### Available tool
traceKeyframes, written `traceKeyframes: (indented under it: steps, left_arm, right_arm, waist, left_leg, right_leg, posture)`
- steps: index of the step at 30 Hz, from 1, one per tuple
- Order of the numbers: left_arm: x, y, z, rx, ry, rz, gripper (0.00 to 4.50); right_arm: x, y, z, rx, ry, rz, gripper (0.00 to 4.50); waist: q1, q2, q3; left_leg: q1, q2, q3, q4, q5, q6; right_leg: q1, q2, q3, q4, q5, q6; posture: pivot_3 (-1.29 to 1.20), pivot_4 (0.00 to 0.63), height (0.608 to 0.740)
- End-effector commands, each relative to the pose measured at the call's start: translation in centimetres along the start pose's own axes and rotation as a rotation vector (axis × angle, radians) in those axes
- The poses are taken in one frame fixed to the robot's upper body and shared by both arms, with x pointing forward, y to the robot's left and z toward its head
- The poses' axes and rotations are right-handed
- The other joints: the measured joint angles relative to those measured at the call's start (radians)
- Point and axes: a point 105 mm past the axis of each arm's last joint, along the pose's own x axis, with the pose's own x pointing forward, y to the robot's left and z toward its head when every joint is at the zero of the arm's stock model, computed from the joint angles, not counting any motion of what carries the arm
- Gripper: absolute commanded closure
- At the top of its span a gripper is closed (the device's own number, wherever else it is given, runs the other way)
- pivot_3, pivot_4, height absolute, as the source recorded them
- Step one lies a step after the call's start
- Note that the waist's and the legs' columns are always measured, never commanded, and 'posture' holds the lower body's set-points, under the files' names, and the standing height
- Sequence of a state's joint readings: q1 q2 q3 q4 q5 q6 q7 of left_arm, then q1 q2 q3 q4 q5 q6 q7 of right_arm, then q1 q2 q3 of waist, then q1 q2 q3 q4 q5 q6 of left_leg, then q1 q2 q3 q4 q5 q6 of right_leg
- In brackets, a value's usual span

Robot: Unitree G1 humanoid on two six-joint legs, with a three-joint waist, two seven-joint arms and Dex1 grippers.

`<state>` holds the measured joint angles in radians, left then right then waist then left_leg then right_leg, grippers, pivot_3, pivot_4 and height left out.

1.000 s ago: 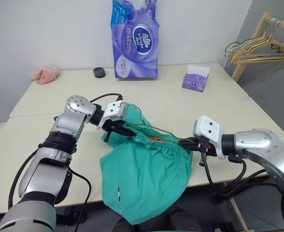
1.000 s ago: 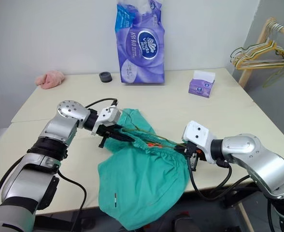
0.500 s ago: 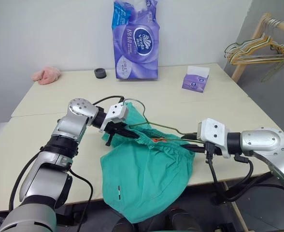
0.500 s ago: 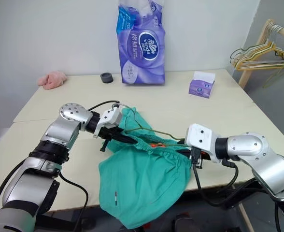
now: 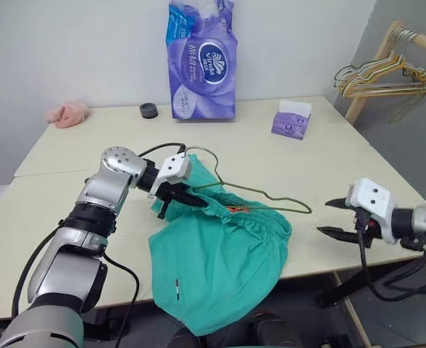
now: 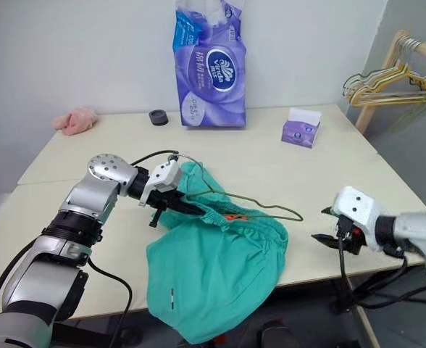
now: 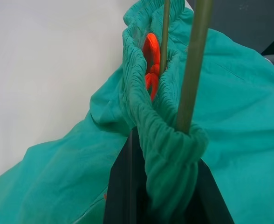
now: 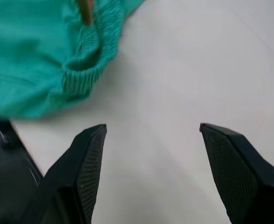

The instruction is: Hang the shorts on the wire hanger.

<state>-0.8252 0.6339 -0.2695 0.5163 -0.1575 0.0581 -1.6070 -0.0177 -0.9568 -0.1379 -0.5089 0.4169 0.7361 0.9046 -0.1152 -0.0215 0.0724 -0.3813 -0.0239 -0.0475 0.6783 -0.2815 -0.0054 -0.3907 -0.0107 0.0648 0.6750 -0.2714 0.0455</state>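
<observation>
Hanging near done: wire hanger point(image 5: 260, 197) threaded through the waistband of the shorts point(image 5: 216, 257), draped off the table point(image 5: 46, 217) edge. Left gripper point(image 5: 175, 197) clamped on waistband, seemingly wire too; right gripper point(image 5: 334, 217) beside shorts, jaws apart, empty.

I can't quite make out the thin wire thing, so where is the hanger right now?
The wire hanger lies near the table's front edge, threaded through the waistband of the shorts; the left gripper pinches that waistband, and the hanger's right tip pokes out toward the open right gripper.
</observation>
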Motion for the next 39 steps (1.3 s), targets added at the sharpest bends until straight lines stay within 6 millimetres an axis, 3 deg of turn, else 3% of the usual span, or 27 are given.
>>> traceKeyframes:
  steps: [1,5,17,28,39]
  left_arm:
    - [-1.1,0.4,1.0,0.039,-0.015,0.031,4.50]
    - [-1.1,0.4,1.1,0.040,-0.012,0.031,4.50]
    - [-1.2,0.4,1.1,0.041,-0.008,0.030,4.50]
    - [-1.6,0.0,0.4,0.036,0.024,0.027,4.50]
    - [-2.6,-0.9,-1.2,0.018,0.096,0.017,4.50]
  right_arm:
    - [1.1,2.0,0.8,0.101,-0.077,0.003,1.09]
    - [3.6,3.6,-0.1,0.280,-0.118,-0.024,1.09]
    - [5.5,4.7,0.1,0.445,-0.151,0.021,1.09]
    - [5.0,3.0,0.8,0.428,-0.180,-0.066,4.48]
    - [1.8,1.7,1.4,0.344,-0.186,-0.126,4.48]
  waist:
    - [0.000,0.002,0.001]
    - [0.001,0.002,0.000]
    - [0.001,0.002,0.000]
    - [0.001,0.002,0.000]
    - [0.000,0.002,0.001]
  left_leg:
    - [0.000,-0.001,0.001,0.000,0.000,0.000]
    - [0.001,-0.001,0.000,0.001,0.000,0.000]
    - [0.001,-0.001,0.000,0.001,0.000,0.000]
    - [0.001,-0.001,0.000,0.001,0.000,0.000]
    - [0.001,-0.001,0.000,0.000,0.000,0.000]
  right_leg:
    - [0.000,0.000,0.001,0.001,0.000,0.000]
    - [0.000,0.000,0.000,0.001,0.000,0.001]
    - [0.000,-0.001,0.001,0.001,-0.001,0.001]
    - [0.000,-0.001,0.000,0.001,-0.001,0.001]
    - [0.000,-0.001,0.000,0.001,-0.001,0.002]
  posture:
    - [-0.18,0.040,0.740]
    - [-0.18,0.040,0.740]
    - [-0.18,0.041,0.740]
    - [-0.17,0.046,0.740]
    - [-0.18,0.050,0.740]
